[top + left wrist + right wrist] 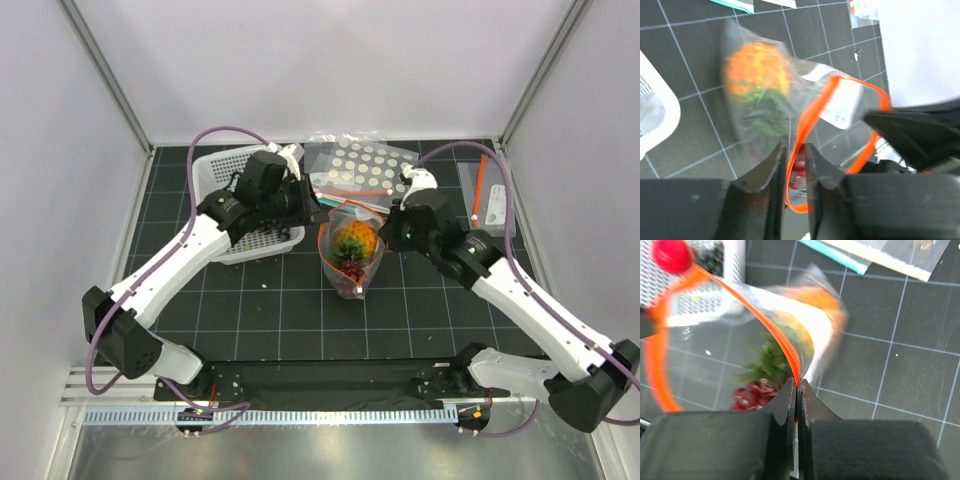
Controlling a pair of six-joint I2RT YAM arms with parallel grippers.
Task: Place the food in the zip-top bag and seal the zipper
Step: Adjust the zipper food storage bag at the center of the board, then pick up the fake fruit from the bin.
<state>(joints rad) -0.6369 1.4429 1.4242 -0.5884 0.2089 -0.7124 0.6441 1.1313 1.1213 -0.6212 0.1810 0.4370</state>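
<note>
We are holding the zip-top bag (352, 262) at mid-frame, pineapple (355, 240) inside. Our right pincer (797, 390) is clenching the zipper (760, 315); our left pincer (795, 160) is sitting parted around it. The mouth is gaping, so sealing remains.

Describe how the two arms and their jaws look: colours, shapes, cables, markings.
The left arm and the right arm match: smooth white link shells, black joint housings and black bases. A thin purple cable loops along each arm. The wrist units are black and boxy. In the wrist views the jaws are matte black and blocky, narrowing toward the tips. No markings can be read.
</note>
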